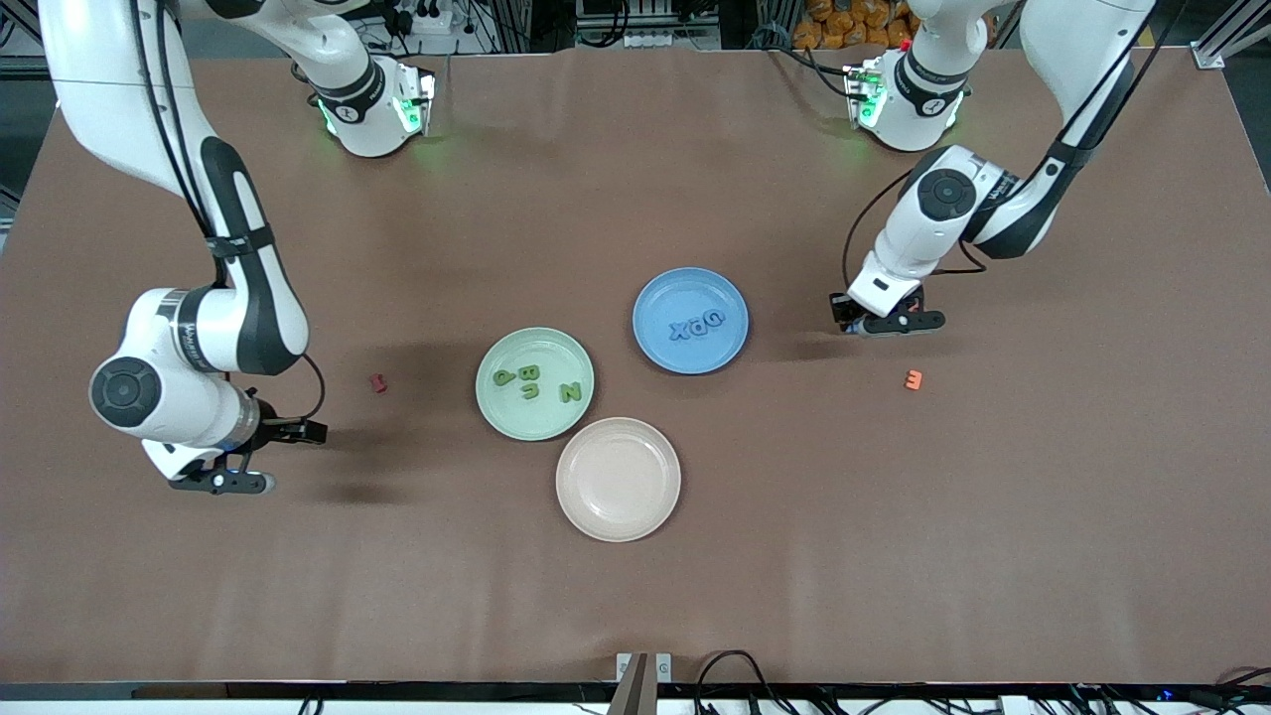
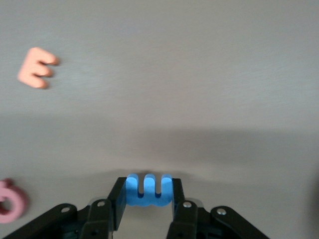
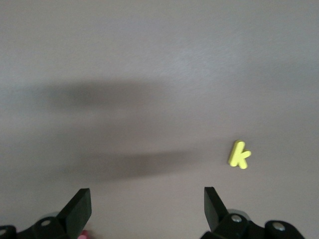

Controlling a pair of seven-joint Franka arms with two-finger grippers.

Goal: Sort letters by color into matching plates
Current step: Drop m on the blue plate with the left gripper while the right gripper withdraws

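Meanwhile, the right gripper (image 1: 220,484) moves with jaws spread wide and nothing between them, over bare bench (image 1: 635,596) toward the right arm's end; its wrist view shows a yellow K (image 3: 239,155) lying nearby. A red letter (image 1: 378,382) lies beside the green plate (image 1: 534,383), which holds four green letters (image 1: 529,381). Just nearer the front camera sits the beige plate (image 1: 618,479). The blue plate (image 1: 690,320) carries three blue letters (image 1: 697,325). The left gripper (image 2: 148,199) is clamped on a blue letter E (image 2: 148,190) above the bench, near an orange E (image 1: 914,379) and a pink letter (image 2: 9,201).
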